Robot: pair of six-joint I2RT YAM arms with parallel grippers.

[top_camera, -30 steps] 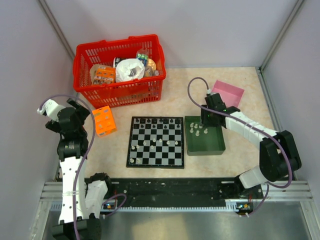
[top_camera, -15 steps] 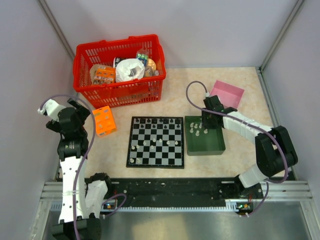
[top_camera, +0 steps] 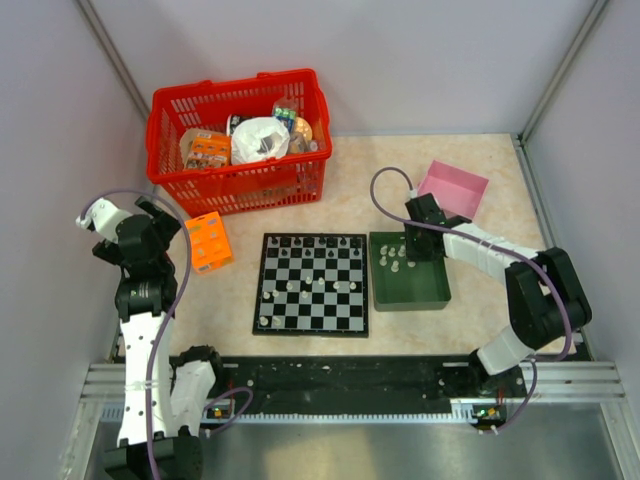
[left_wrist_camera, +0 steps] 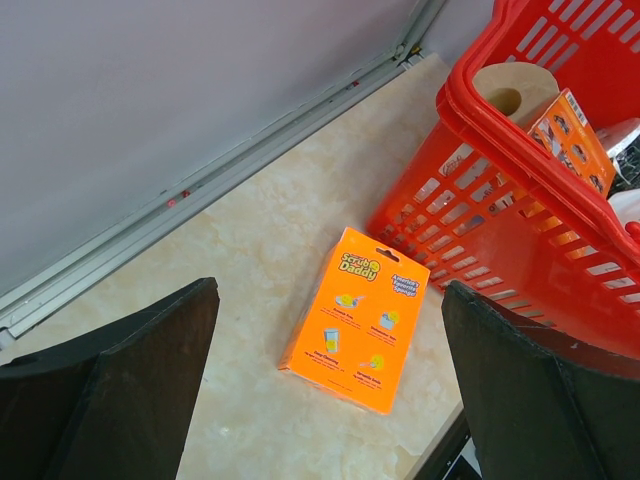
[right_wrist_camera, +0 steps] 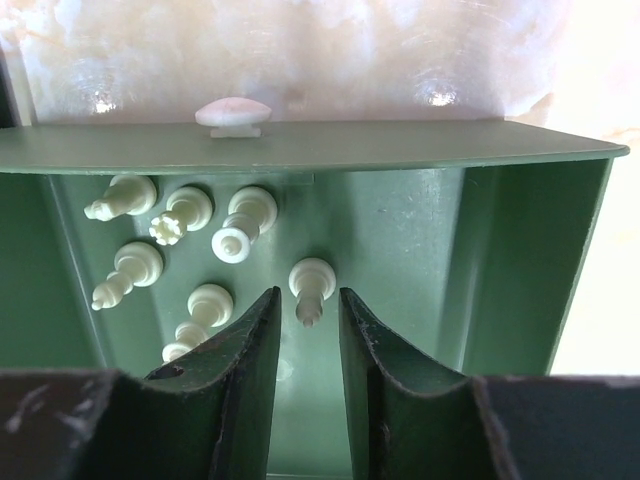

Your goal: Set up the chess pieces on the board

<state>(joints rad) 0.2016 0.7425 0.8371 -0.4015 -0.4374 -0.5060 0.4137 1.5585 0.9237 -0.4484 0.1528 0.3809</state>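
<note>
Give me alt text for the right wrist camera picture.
The right gripper, jaws narrowly apart, straddles the tip of a white chess piece standing in the green tray. Several more white pieces stand to its left.

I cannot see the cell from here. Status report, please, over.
Left end effector open, empty, by red basket. Right end effector open in green tray, jaws astride one white chess piece, not gripping. Board partly set. Nothing in the way.

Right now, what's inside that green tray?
Six pale chess pieces standing near one wall, one between the right pincer tips. The tray floor beneath its fingers is hidden.
</note>
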